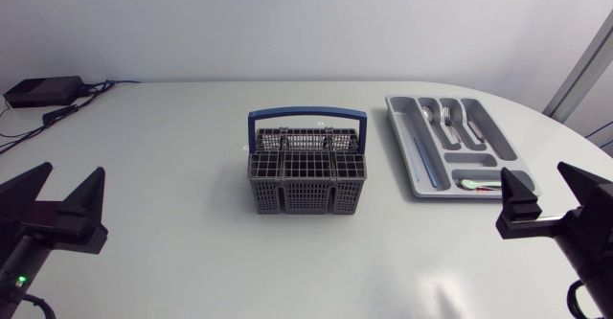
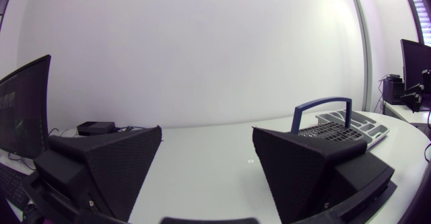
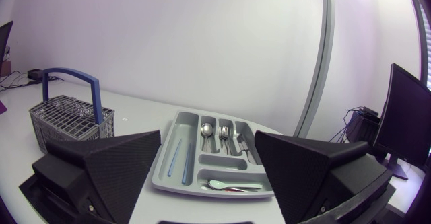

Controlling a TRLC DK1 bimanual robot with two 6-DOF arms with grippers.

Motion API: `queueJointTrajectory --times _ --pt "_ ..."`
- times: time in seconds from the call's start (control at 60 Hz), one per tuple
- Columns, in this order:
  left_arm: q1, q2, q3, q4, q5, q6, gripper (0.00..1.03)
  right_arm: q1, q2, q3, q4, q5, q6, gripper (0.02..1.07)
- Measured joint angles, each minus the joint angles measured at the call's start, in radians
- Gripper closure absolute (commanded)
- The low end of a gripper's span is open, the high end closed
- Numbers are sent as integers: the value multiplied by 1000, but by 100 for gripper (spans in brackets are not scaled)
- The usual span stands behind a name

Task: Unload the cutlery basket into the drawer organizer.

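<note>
On the white table (image 1: 172,166) stand cutlery basket (image 1: 306,199) and drawer organizer (image 1: 479,157); left tool (image 1: 74,169) and right tool (image 1: 533,169) are spread.

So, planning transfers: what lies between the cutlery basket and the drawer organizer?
Only bare table; the head view shows nothing between basket and organizer.

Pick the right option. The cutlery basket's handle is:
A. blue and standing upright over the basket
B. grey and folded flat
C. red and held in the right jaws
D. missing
A: the cutlery basket carries a blue handle that arches upright above its grey grid, and nothing grips it.
</note>
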Motion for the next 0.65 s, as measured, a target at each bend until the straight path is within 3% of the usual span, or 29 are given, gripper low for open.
queueJointTrajectory --times 0.4,0.65 --pt "-12 0 -100 21 -41 -46 4 99 -199 -105 -53 44 126 7" --pt "-13 0 -109 28 -46 -52 4 105 -220 -114 -64 48 144 7"
